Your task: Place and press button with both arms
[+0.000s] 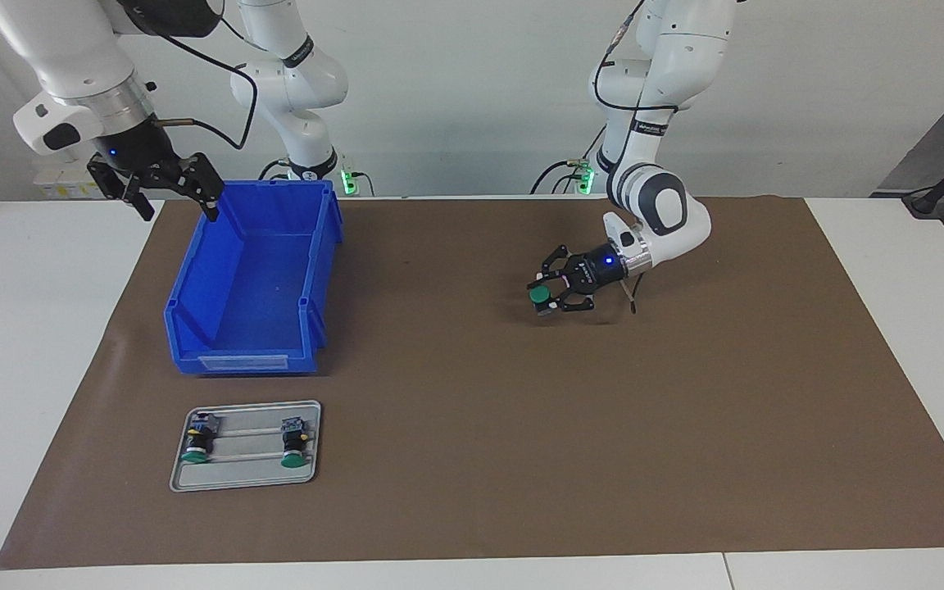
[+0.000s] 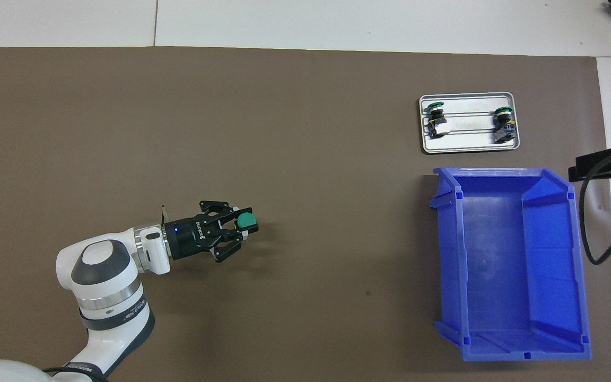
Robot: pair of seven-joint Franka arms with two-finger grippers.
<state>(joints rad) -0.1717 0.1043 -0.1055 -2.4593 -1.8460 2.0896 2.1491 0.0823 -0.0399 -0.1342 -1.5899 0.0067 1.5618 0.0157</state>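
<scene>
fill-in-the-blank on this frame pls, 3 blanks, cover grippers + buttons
1. The left gripper is shut on a button with a ____ cap.
2. The grey tray holds ____ more buttons.
3. The right gripper, open, waits by the rim of the ____ bin.

Missing words: green; two; blue

My arms (image 1: pixel 669 123) have smooth, shiny white shells that look like hard plastic, with shiny metal rings at the wrists, and my left gripper (image 1: pixel 544 293) looks like matt black plastic or metal around the smooth green plastic cap of the button (image 1: pixel 539 295). In the middle of the frame, the brown mat (image 1: pixel 521 426) looks flat and dull like paper. At the left of the facing view, the blue bin (image 1: pixel 255 279) is smooth, slightly shiny plastic, and the grey tray (image 1: pixel 247 479) below it looks like dull metal.
</scene>
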